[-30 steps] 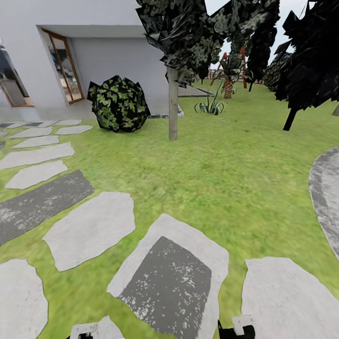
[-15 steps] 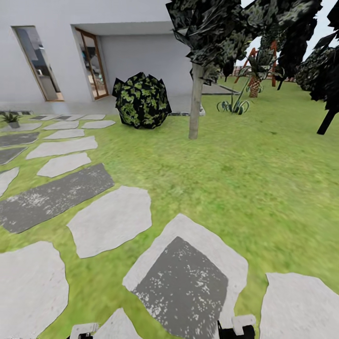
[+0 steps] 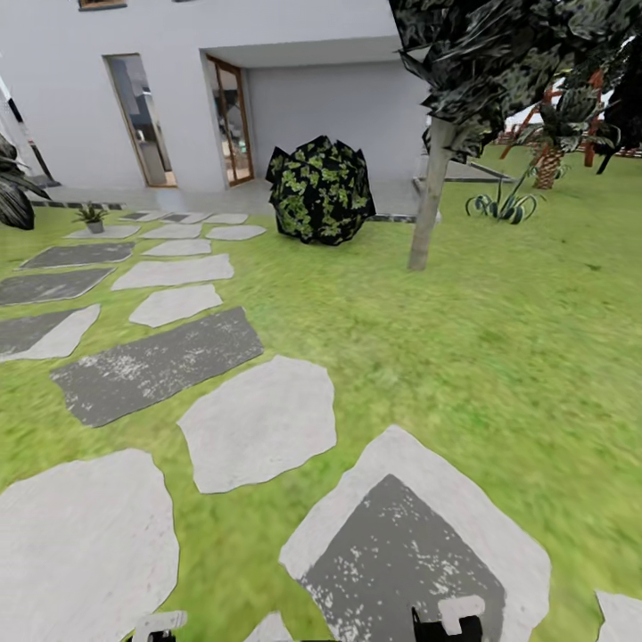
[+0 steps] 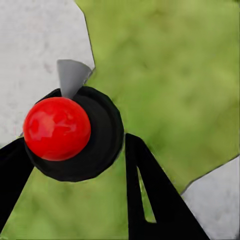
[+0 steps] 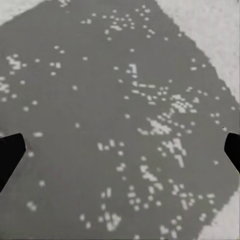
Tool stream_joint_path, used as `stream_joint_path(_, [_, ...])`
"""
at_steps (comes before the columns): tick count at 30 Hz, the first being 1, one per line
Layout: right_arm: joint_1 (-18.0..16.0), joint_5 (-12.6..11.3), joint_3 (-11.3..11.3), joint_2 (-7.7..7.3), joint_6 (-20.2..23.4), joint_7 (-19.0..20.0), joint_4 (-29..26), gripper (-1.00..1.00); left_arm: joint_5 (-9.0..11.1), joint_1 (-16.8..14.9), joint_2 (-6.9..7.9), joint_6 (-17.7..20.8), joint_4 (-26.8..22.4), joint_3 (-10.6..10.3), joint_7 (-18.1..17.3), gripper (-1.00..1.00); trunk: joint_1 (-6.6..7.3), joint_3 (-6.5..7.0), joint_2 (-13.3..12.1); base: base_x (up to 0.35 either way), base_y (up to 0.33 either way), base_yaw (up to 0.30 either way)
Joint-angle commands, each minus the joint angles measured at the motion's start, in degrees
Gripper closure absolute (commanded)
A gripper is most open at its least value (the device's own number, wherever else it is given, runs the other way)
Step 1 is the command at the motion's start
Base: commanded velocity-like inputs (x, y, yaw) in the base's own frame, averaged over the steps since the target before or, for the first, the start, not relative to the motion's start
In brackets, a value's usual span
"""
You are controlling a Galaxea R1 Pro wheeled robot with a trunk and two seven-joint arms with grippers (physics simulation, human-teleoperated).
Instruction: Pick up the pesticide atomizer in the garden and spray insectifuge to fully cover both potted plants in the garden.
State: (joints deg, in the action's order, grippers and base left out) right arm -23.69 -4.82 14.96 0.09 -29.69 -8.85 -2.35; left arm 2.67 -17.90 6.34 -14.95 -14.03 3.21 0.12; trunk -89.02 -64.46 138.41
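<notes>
Standing at the far left end of the stepping-stone path, beside a pale stone near the white house wall (image 3: 339, 98), one small potted plant with pointed green leaves in a tiny grey pot (image 3: 93, 216) is visible in the head view. Grey flat stepping stones (image 3: 259, 423) cross the green lawn (image 3: 464, 339) from there toward the near edge. A round dark bush with yellow-green speckled foliage (image 3: 323, 191) sits on the lawn's far side before the house, with a slim grey-trunked tree (image 3: 430, 201) just to its right.

The left gripper (image 4: 75, 195) shows two black fingers (image 4: 150, 200) set apart over grass, a red ball on a black round mount (image 4: 57, 128) between them; this is the atomizer, held. The right gripper (image 5: 120, 150) has its finger tips spread to opposite edges above a dark speckled stone (image 5: 115, 115), empty.
</notes>
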Motion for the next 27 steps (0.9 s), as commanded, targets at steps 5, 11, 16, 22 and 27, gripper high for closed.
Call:
stream_joint_path(5, [-0.04,-0.46,0.51,0.02,-0.19,-0.20,0.06,-1.00,0.24,-0.04,-0.01,-0.17,0.06,0.05,-0.19,1.00,-0.01,-0.16,0.02,0.211,0.239,0.281])
stream_joint_path(11, [-0.04,-0.47,0.51,0.03,-0.19,-0.20,0.06,-1.00,-0.07,-0.03,-0.23,-0.15,0.10,0.05,-0.21,1.00,-0.01,-0.30,0.02,0.057,0.067,0.281])
stream_joint_path(16, [-0.04,-0.46,0.51,0.03,-0.19,-0.20,0.06,-1.00,-0.26,-0.03,-0.72,-0.09,0.14,0.05,-0.21,1.00,-0.01,-0.42,0.02,0.003,0.004,0.281])
stream_joint_path(22, [-0.04,-0.46,0.51,0.05,-0.19,-0.20,0.06,-1.00,-0.18,-0.03,-0.80,-0.14,0.08,0.05,0.01,1.00,-0.01,-0.56,0.02,0.110,0.029,0.281])
stream_joint_path(27, [-0.04,-0.46,0.51,0.05,-0.19,-0.20,0.06,-1.00,-0.12,-0.03,-0.80,-0.16,0.06,0.05,0.07,1.00,-0.01,-0.68,0.02,0.264,0.174,0.281])
